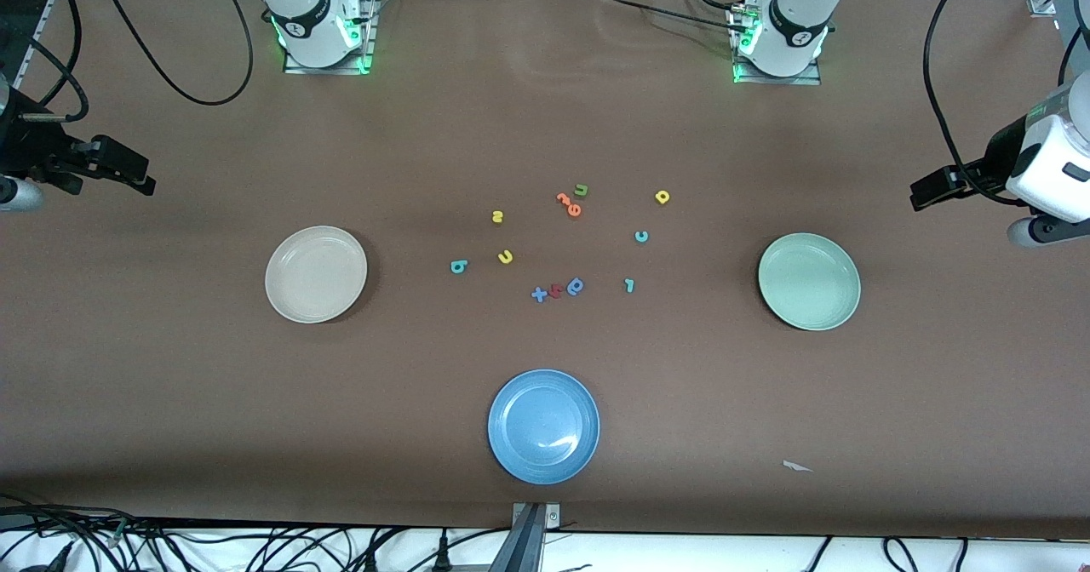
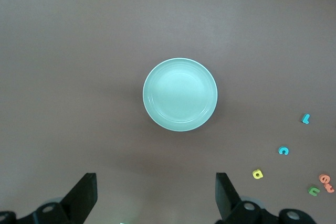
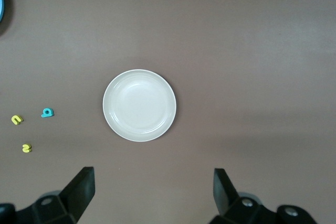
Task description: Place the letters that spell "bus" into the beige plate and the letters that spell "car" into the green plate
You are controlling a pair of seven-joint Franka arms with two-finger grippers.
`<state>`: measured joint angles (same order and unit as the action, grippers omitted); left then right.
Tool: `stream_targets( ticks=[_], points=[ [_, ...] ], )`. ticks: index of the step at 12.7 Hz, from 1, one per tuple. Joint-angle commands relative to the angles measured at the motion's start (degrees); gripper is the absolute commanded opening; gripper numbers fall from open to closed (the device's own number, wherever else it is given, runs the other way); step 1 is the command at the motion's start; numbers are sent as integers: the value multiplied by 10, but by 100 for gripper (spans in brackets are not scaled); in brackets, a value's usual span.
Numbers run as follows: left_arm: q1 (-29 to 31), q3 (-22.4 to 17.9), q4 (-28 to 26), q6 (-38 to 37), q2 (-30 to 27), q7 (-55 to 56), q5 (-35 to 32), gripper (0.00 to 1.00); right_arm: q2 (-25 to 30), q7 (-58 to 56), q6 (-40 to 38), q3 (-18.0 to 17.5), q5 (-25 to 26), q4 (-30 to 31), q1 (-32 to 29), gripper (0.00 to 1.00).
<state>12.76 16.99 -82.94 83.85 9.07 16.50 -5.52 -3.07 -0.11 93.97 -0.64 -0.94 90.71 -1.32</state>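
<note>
Big brown table (image 1: 170, 402), and most of it is bare. Wide open strips run along every edge, with cables hanging off the edge nearest the front camera.

Three plates sit well apart. The beige plate (image 1: 316, 274) is toward the right arm's end, the green plate (image 1: 809, 281) is toward the left arm's end, and a blue plate (image 1: 543, 426) sits between them, nearer the camera. All three are bare inside, with clear table all round each one.

Both arms wait high up at the table's ends. The left gripper (image 2: 156, 195) hangs over the table by the green plate, fingers spread wide, holding nothing. The right gripper (image 3: 153, 192) does the same by the beige plate: wide open, nothing in it.

The letters are scattered mid-table between the beige and green plates, none on a plate. On the beige side are the teal b (image 1: 459, 266), the yellow u (image 1: 505, 256) just beside it, and the yellow s (image 1: 498, 216) a bit farther from the camera. On the green side are the teal c (image 1: 641, 236), the teal r (image 1: 629, 284) nearer the camera, and the yellow a (image 1: 662, 197) farther off.

In the middle, orange letters (image 1: 569, 203) lie near a green u (image 1: 582, 190). Nearer the camera, a blue x (image 1: 539, 294), a red letter (image 1: 555, 290) and a blue a (image 1: 576, 286) are bunched in a row.

A tiny white scrap (image 1: 796, 466) lies near the camera-side edge.
</note>
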Motion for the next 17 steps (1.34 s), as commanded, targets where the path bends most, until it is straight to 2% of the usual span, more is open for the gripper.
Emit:
stream_targets(
  ticks=[1, 13, 17],
  points=[
    [2, 1, -3, -8, -6, -11, -15, 99, 17, -1, 3, 4, 6, 15, 4, 100],
    [2, 1, -2, -5, -4, -5, -13, 100, 3, 15, -1, 8, 7, 7, 4, 100],
    [2, 0, -2, -4, -4, -4, -13, 100, 8, 17, -32, 13, 8, -12, 4, 100]
  ],
)
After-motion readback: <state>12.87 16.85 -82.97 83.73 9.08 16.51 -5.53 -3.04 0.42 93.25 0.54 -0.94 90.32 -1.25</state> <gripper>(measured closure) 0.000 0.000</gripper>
